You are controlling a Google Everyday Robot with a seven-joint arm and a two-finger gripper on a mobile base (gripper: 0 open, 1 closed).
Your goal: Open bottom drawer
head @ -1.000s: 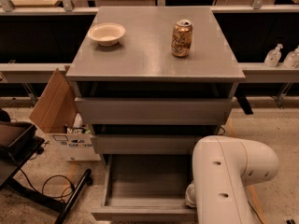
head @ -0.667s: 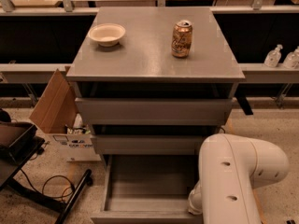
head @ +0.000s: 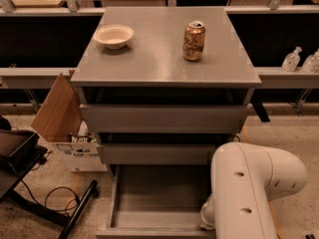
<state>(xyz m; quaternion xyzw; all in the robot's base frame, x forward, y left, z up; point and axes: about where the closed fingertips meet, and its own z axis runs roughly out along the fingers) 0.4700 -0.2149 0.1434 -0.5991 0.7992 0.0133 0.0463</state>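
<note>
White arm (head: 249, 193) bent down, lower right | gripper hidden beside bottom drawer (head: 159, 198) | grip: cannot tell

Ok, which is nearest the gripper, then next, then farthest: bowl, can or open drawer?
The gripper is hidden behind the white arm, low right.
1. The open drawer, right beside it.
2. The can, on top, right side.
3. The bowl, on top, left side.

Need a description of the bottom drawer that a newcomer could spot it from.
Find the grey cabinet with a bowl and a can on top; three drawers stack down its front. The bottom drawer is the lowest, by the floor, the only one pulled far out so its grey tray shows from above. The white arm covers its right front corner, hiding the gripper.
</note>
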